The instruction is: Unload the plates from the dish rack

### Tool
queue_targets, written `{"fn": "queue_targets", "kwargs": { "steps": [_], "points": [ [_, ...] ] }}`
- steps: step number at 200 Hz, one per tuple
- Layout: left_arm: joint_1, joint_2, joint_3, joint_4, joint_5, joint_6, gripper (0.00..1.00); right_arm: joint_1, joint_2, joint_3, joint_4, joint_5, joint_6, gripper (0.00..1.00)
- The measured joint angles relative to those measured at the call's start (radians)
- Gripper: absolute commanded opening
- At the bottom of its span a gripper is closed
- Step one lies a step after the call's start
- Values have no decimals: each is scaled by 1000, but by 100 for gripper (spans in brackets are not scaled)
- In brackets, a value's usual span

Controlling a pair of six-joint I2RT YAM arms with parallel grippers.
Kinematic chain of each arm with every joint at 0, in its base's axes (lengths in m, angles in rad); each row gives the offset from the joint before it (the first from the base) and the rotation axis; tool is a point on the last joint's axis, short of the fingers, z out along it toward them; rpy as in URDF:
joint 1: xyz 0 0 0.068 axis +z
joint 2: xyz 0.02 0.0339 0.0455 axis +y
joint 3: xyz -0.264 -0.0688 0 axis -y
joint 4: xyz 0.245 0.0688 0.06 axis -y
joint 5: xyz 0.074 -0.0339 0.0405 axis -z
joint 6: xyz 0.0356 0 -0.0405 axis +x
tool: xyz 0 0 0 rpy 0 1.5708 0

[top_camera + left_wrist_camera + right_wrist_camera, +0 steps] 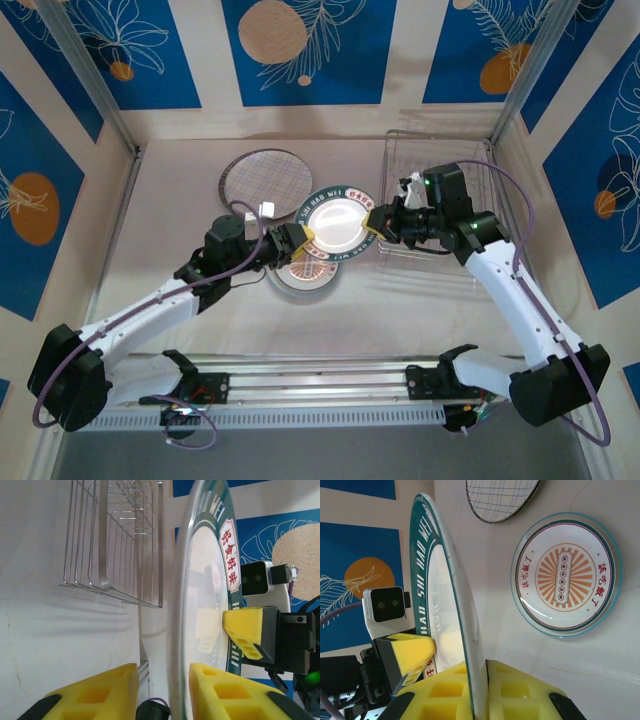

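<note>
A white plate with a dark green lettered rim is held on edge above the table, left of the dish rack. My right gripper is shut on its right rim, and both pads press the plate at the gripper. My left gripper straddles the opposite rim. There the plate stands between the jaws of the gripper, with a gap showing on one side. The wire rack stands behind.
A grey crosshatched plate lies flat at the back of the table. A red-lettered plate with an orange sunburst lies flat under the held plate, also seen as the sunburst plate. Walls enclose the table on three sides.
</note>
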Motion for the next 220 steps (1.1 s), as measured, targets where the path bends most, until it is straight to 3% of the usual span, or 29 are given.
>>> {"fn": "queue_targets", "kwargs": {
  "steps": [33, 57, 72, 100, 128, 181, 220],
  "points": [
    [0, 0, -4, 16, 0, -9, 15, 13, 10, 0, 1, -2, 0, 0],
    [1, 0, -9, 18, -8, -47, 0, 16, 13, -7, 10, 2, -11, 0],
    [1, -2, -13, 19, -14, -63, 0, 18, 14, -9, 17, 2, -20, 1],
    [0, -20, -33, 33, -24, -68, 0, 21, 16, -9, 14, 2, -16, 31],
    [0, -41, -66, 31, -43, -62, 0, 23, 16, -7, 3, 17, -25, 48],
    [0, -74, -101, 29, -89, -63, 0, 29, -24, -7, -34, 143, -62, 58],
    [-1, -88, -135, 16, -133, -61, 0, 80, -203, -123, 29, 306, -159, 59]
  ]
}}
